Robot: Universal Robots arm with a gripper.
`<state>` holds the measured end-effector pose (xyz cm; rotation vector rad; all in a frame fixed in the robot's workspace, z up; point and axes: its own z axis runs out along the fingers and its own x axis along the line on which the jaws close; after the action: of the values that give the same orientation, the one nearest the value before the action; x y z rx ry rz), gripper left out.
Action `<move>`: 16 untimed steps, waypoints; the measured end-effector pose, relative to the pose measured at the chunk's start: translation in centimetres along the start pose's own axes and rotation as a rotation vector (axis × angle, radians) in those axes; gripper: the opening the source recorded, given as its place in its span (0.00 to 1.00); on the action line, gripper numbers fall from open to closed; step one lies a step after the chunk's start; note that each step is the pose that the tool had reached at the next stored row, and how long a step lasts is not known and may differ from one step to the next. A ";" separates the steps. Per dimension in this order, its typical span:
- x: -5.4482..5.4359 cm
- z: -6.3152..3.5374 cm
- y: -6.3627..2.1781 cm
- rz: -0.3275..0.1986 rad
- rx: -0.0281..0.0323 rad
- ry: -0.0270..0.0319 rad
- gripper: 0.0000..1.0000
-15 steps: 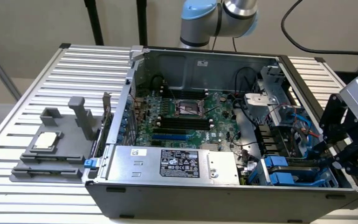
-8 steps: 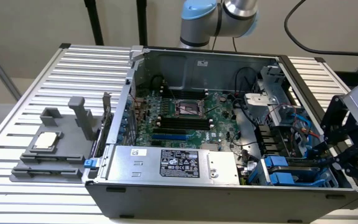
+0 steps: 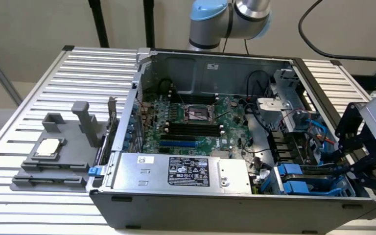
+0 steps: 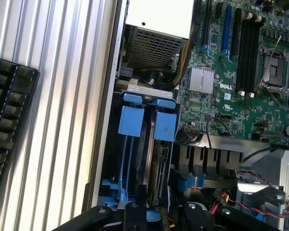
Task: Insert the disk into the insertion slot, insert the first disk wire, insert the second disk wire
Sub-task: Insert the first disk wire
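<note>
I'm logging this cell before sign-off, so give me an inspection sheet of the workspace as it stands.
Surface: ribbed metal table, open computer case on it.
Job's things: disk, blue-framed, appears seated in the insertion slot; wires not traceable.
Clutter: grey fixture, keyboard.
Grippers: gripper at the case's drive-cage end.
Cables: red and blue wires beside the cage.
Surroundings: black cable behind the case.

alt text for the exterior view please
The robot's black end effector hangs at the blue-railed grey metal drive bay, at the exterior view's right, inside an open grey computer case on a ribbed aluminium table. A green motherboard lies exposed mid-case.
</note>
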<state>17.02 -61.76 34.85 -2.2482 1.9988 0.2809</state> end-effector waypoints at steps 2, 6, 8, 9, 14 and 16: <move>0.0 0.12 -0.04 -0.007 -0.0005 -0.0087 0.34; 0.1 0.29 -0.23 -0.019 -0.0007 -0.0278 0.34; 0.2 0.37 -0.35 -0.023 -0.0002 -0.0380 0.34; 0.2 0.41 -0.40 -0.024 0.0000 -0.0426 0.34; 0.4 0.56 -0.46 -0.035 0.0020 -0.0626 0.34; 0.5 0.56 -0.46 -0.040 0.0035 -0.0651 0.34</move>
<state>17.49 -62.02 34.19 -2.2443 1.9182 0.3416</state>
